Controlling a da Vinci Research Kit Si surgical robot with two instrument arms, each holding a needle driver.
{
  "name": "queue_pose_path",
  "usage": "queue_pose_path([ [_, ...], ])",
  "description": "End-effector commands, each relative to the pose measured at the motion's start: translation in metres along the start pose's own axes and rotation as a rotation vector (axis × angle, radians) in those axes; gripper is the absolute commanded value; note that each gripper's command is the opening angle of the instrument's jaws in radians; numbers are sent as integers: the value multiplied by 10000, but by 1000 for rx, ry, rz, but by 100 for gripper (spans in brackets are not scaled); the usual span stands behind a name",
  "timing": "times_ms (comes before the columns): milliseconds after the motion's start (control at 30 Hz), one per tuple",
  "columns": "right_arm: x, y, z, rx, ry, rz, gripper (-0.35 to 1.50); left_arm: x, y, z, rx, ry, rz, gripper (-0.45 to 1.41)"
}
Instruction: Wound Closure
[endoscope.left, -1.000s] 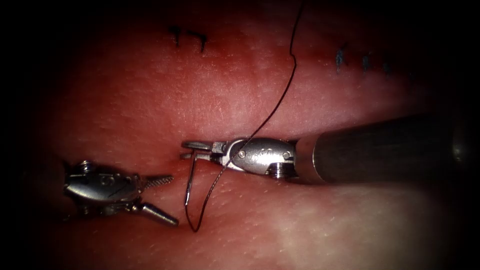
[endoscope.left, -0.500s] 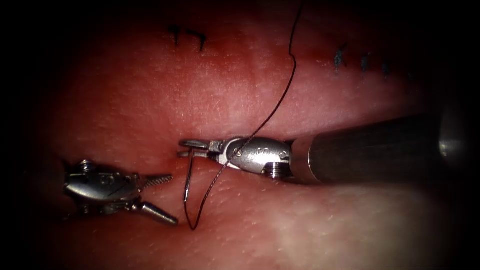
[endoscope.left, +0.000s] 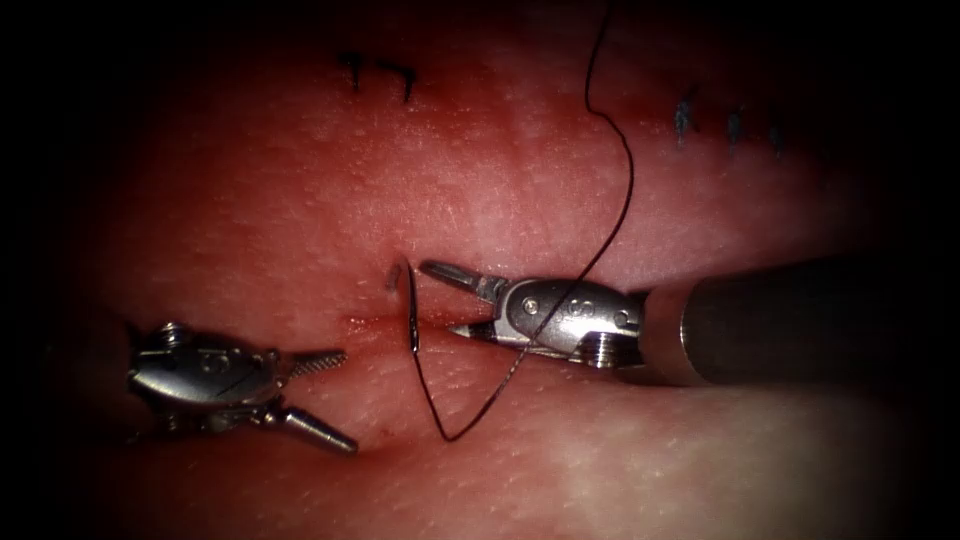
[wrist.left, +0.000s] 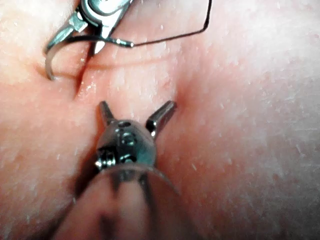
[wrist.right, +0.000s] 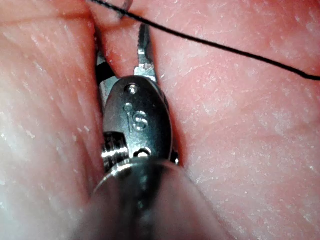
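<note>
The needle (endoscope.left: 411, 308) stands in the tissue (endoscope.left: 300, 200) across the cut (endoscope.left: 365, 322), held by neither tool, its visible arc just left of the right gripper (endoscope.left: 445, 298). From it the thread (endoscope.left: 600, 250) loops toward the near side, then runs over the right tool's wrist and away to the far edge. The right gripper is spread open and holds nothing; the left gripper (endoscope.left: 330, 395), well to the left of the needle, is also open and empty.
</note>
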Motion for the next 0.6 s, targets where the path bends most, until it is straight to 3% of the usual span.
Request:
queue_pose_path([
  [33, 7, 9, 3, -47, -11, -29, 145, 9, -5, 7, 3, 1, -2, 70],
  [167, 18, 19, -11, -120, -16, -40, 145, 9, -5, 7, 3, 2, 4, 70],
  [433, 42, 29, -15, -96, 27, -15, 142, 9, -6, 7, 3, 2, 9, 70],
  [600, 80, 47, -35, -100, 45, -42, 137, 9, -6, 7, 3, 2, 15, 70],
])
